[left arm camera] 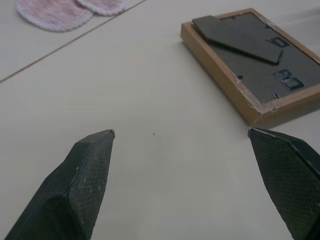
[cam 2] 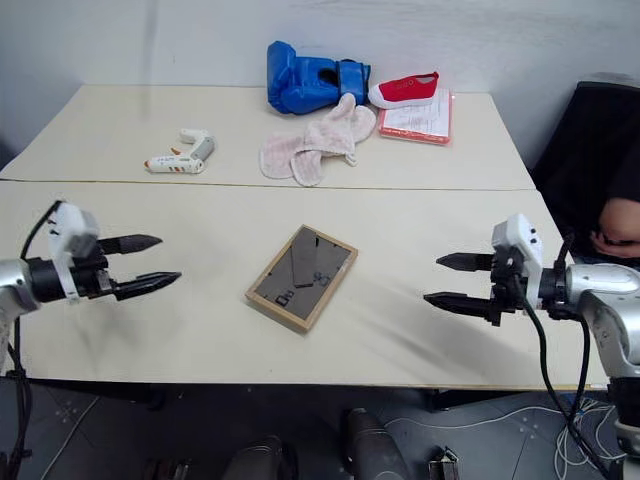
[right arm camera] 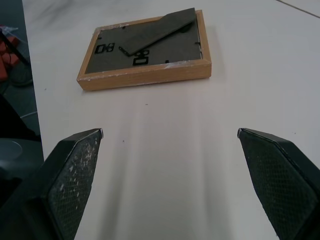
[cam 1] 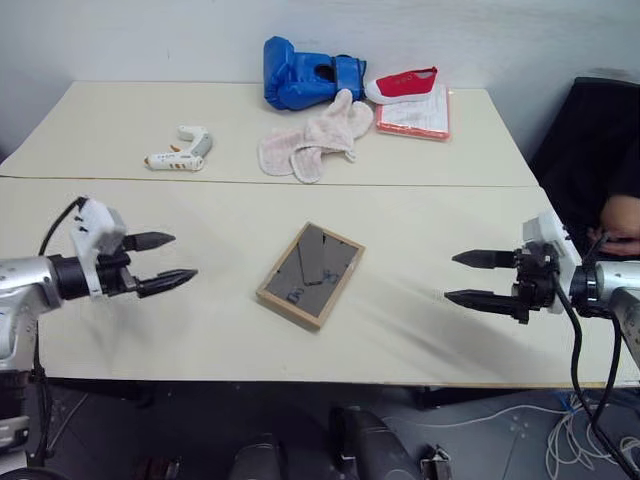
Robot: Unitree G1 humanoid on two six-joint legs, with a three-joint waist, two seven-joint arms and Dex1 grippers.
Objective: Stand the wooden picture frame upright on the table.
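Between both claws, the small tan wooden picture frame (cam 1: pixel 310 274) lies backing-up on the cream tabletop (cam 1: pixel 200 320). Left claw (cam 1: pixel 160 262) and right claw (cam 1: pixel 468 277) hover wide, empty. Grip opposite edges; swing out the stand before tilting upright.

- We count one small rectangular picture frame (cam 1: pixel 310 275) with a light wooden border.
- One blue boxing glove (cam 1: pixel 300 74).
- One red shoe (cam 1: pixel 403 85).
- One crumpled pink cloth.
- One white glue gun (cam 1: pixel 181 151).
- One pink-edged flat booklet (cam 1: pixel 418 117).
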